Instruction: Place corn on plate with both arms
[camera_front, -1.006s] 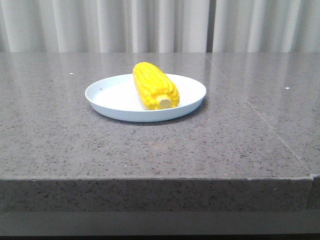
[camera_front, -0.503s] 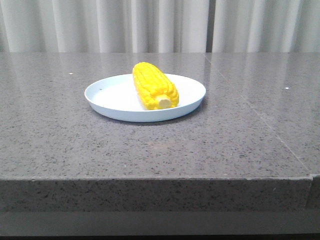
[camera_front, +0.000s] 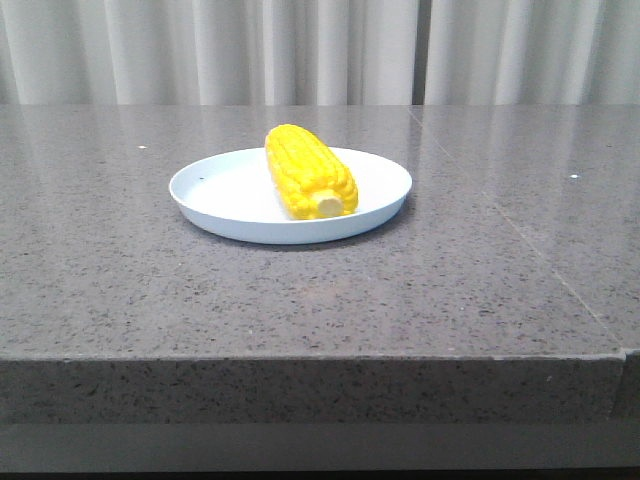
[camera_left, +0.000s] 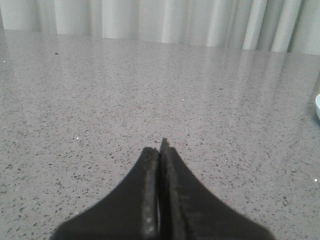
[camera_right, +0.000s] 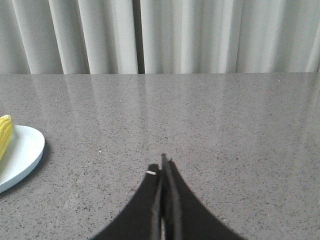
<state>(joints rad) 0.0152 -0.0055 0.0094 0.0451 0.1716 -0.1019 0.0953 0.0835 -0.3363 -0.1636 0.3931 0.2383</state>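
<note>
The yellow corn (camera_front: 308, 172) lies on the pale blue-white plate (camera_front: 220, 192) in the middle of the grey stone table, its pale stub end toward the camera. In the right wrist view a bit of the corn (camera_right: 4, 133) and the plate's edge (camera_right: 22, 150) show at the side. Only a sliver of the plate's rim (camera_left: 317, 106) shows in the left wrist view. My left gripper (camera_left: 160, 150) is shut and empty over bare table. My right gripper (camera_right: 162, 167) is shut and empty, apart from the plate. Neither gripper shows in the front view.
The grey speckled table (camera_front: 480, 280) has its front edge near the camera and a seam running along its right side. Pale curtains (camera_front: 320, 50) hang behind the table's far edge.
</note>
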